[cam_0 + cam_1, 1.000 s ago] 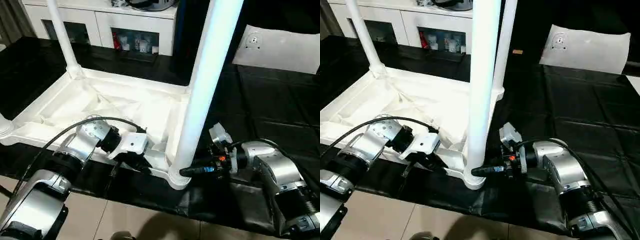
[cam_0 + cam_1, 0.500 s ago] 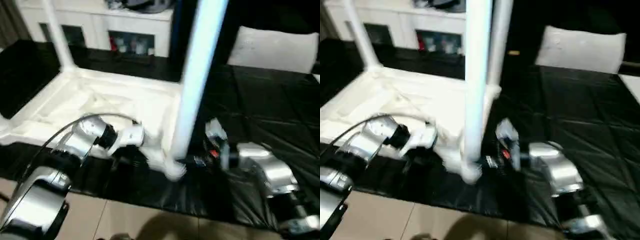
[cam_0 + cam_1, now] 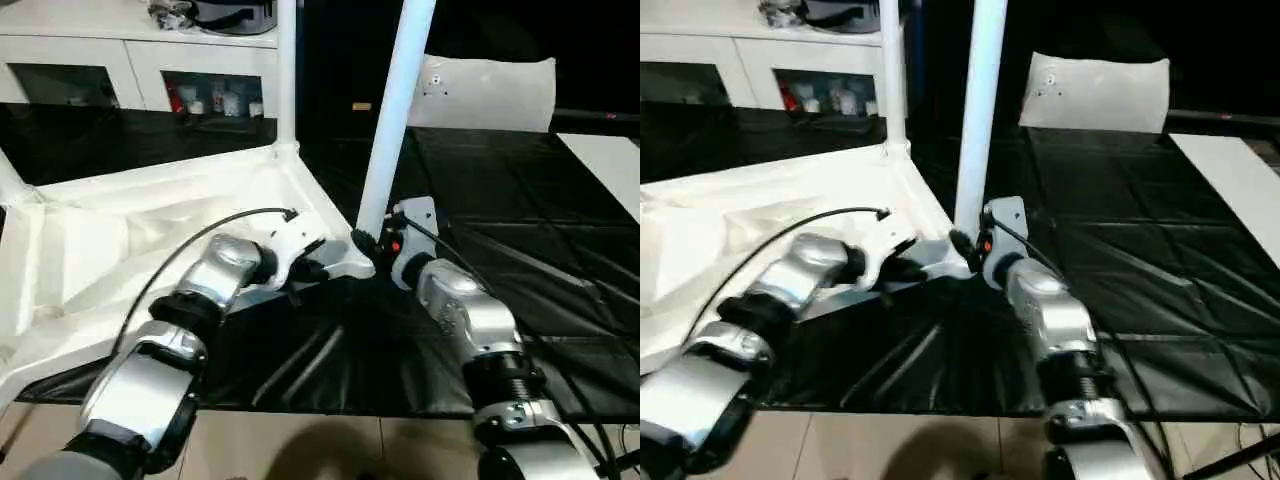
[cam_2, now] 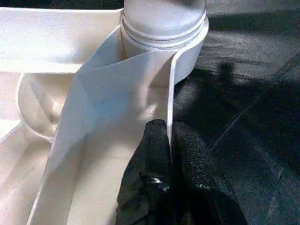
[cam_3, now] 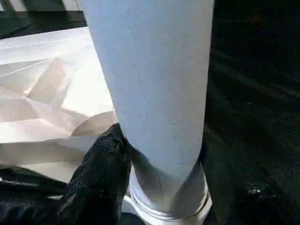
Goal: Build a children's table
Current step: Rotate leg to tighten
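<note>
The children's table [image 3: 100,250] lies upside down on the black work table, white, with its legs pointing up. My left gripper [image 3: 312,268] is shut on the thin rim [image 4: 169,93] of the top, just beside the near corner socket [image 4: 164,28]. Its black fingers [image 4: 150,154] pinch that rim from both sides. My right gripper [image 3: 368,245] is closed around the base of the leg [image 3: 395,110] that stands in that socket. One finger [image 5: 101,173] presses the leg's side. Another leg [image 3: 286,70] stands at the far corner.
A white cabinet with glass doors [image 3: 140,70] stands behind the black-covered work table [image 3: 520,200]. A white sheet [image 3: 490,92] lies at the back right. The work table's front edge runs close under my forearms, with pale floor below.
The camera has swung, so the whole picture has shifted. Both grippers keep their holds. The held corner now sits farther from the front edge, and the table's rim lies at an angle to that edge.
</note>
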Motion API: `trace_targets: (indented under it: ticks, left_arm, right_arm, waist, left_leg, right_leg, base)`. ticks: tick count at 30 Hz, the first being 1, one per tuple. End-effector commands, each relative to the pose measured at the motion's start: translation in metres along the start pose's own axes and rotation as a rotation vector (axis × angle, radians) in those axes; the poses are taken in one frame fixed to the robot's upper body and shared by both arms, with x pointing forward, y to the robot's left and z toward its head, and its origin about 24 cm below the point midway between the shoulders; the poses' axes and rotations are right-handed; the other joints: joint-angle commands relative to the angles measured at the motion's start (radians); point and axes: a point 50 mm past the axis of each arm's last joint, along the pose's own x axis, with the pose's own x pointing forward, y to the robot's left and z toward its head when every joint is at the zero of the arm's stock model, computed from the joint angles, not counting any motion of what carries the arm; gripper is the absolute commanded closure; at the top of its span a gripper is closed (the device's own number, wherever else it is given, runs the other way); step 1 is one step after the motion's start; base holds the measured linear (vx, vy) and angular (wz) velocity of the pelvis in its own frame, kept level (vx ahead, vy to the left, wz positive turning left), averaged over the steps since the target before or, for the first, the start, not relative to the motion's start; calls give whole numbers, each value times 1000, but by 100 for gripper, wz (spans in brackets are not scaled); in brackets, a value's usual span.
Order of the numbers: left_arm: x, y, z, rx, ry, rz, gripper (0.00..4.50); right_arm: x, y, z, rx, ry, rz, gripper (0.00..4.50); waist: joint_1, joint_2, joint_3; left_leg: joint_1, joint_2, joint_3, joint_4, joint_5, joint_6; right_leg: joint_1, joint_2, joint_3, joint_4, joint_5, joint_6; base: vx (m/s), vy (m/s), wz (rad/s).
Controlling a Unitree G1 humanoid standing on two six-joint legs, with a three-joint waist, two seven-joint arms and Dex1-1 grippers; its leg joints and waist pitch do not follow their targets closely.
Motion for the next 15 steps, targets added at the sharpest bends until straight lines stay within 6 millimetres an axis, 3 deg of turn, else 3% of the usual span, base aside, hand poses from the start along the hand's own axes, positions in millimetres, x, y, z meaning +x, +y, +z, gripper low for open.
trace_targets:
  ticks: [1,2,4,6,8,9,13,14,15]
  left_arm:
    - [13,-11,33,55,-90,7,450]
    - [12,-10,33,56,-89,8,450]
    - [8,-8,30,55,-82,7,450]
    - [3,-6,26,73,-75,-19,450]
    - [-2,-5,21,97,-67,-49,450]
    - [-5,-5,17,109,-65,-78,450]
    - [-14,-3,7,143,-36,-127,450]
    - [-19,-4,4,176,-35,-180,450]
    - [-21,-4,3,187,-37,-204,450]
  right_arm:
    - [10,47,-15,46,48,208,180]
    - [9,46,-15,46,44,207,170]
    - [4,39,-15,18,30,214,150]
    - [-4,29,-12,-6,4,230,123]
    - [-11,20,-9,-34,-14,254,112]
    - [-16,14,-7,-48,-23,268,95]
    - [-31,-2,-3,-110,-26,342,60]
    - [-38,-10,-2,-146,-14,378,60]
    - [-40,-13,-2,-156,-10,389,46]
  waist:
    - [2,3,-46]
    - [4,7,-46]
    - [11,6,-51]
    - [19,2,-59]
    - [30,3,-63]
    - [30,2,-65]
    - [47,-4,-70]
    - [47,-5,-69]
    - [54,-3,-69]
  left_leg:
    - [2,36,-19,-89,-403,26]
    - [-2,38,-18,-92,-388,26]
    - [-4,40,-14,-93,-345,29]
    - [-13,41,-7,-90,-256,43]
    - [-13,46,-2,-85,-198,64]
    - [-22,42,-1,-80,-164,75]
    - [-35,32,5,-65,-49,106]
    - [-34,31,9,-62,-57,113]
    - [-35,33,8,-63,-68,117]
  right_leg:
    - [26,-74,37,-87,-540,-65]
    - [28,-73,44,-80,-501,-83]
    - [31,-74,54,-67,-425,-117]
    - [38,-73,65,-48,-304,-164]
    - [36,-73,67,-40,-251,-188]
    - [40,-71,68,-34,-220,-202]
    - [45,-69,72,-12,-99,-230]
    - [40,-67,74,-13,-99,-232]
    - [46,-70,71,-13,-120,-228]
  base:
    - [0,0,0]
    - [0,0,0]
    - [0,0,0]
    - [0,0,0]
    - [0,0,0]
    - [0,0,0]
    - [34,-44,0]
    - [0,0,0]
    - [0,0,0]
